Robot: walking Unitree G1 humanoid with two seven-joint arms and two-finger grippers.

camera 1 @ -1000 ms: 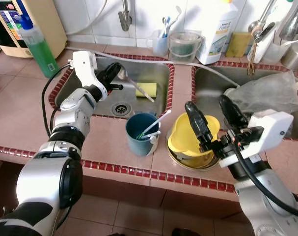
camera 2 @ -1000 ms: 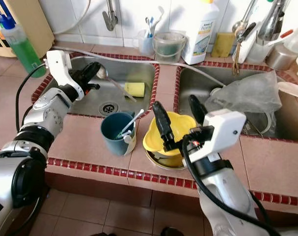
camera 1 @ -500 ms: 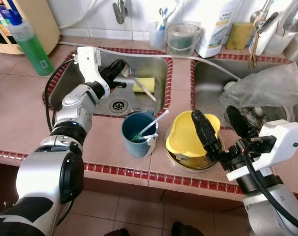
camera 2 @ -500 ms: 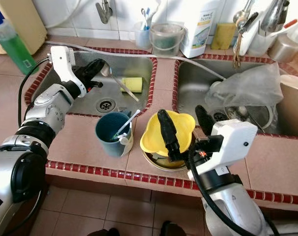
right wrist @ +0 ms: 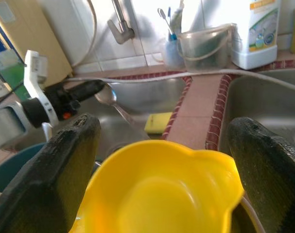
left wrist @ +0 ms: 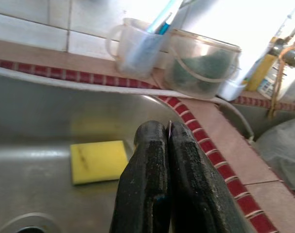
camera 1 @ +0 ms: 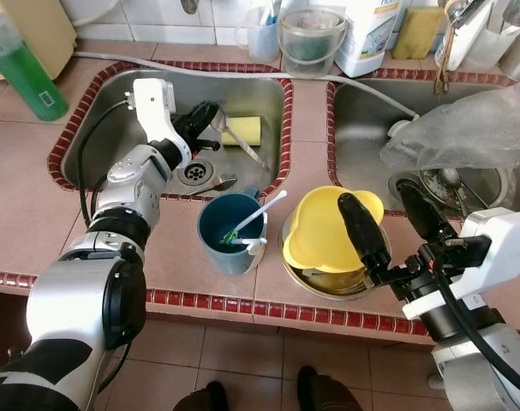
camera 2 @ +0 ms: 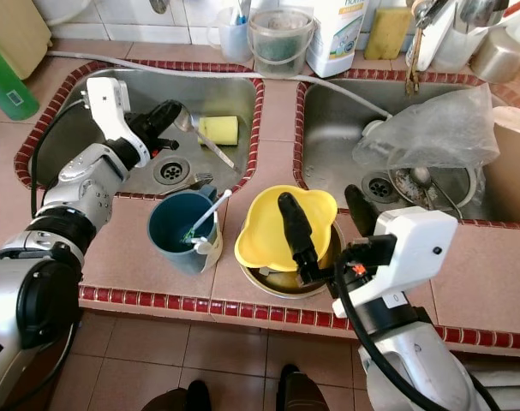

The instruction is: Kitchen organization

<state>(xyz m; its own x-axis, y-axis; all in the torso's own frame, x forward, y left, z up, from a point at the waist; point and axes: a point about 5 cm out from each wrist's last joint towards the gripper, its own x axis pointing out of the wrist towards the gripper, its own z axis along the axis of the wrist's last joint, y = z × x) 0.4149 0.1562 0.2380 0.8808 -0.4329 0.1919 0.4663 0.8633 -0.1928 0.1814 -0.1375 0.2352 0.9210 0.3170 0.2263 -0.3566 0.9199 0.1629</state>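
Left sink [camera 1: 88, 128]: left gripper [camera 1: 210, 120] clamped on a ladle [camera 1: 242, 144], sponge [camera 1: 242, 130] at its 3 o'clock. Right gripper [camera 1: 388, 221] wide open, straddling the yellow bowl [camera 1: 319, 235] stacked in a metal bowl [camera 1: 328, 282]. Blue cup [camera 1: 230, 235] at 9 o'clock. Looks early; most items unsorted.

A yellow bowl [camera 1: 324, 231] is being shown just beside a dark teal cup [camera 1: 227, 231], in which a white spoon [camera 1: 261, 211] and something green are being seen. Behind the cup, a grey steel sink [camera 1: 97, 128] is being edged with dark red tiles [camera 1: 208, 300], and a pale yellow sponge [camera 1: 242, 130] is being seen in it. The counter [camera 1: 20, 180] around the sink is being shown in dusty pink. To the left of the sink, a bottle [camera 1: 21, 68] of bright green liquid is being seen. Black fingers [right wrist: 67, 165] are being seen on each side of the bowl.
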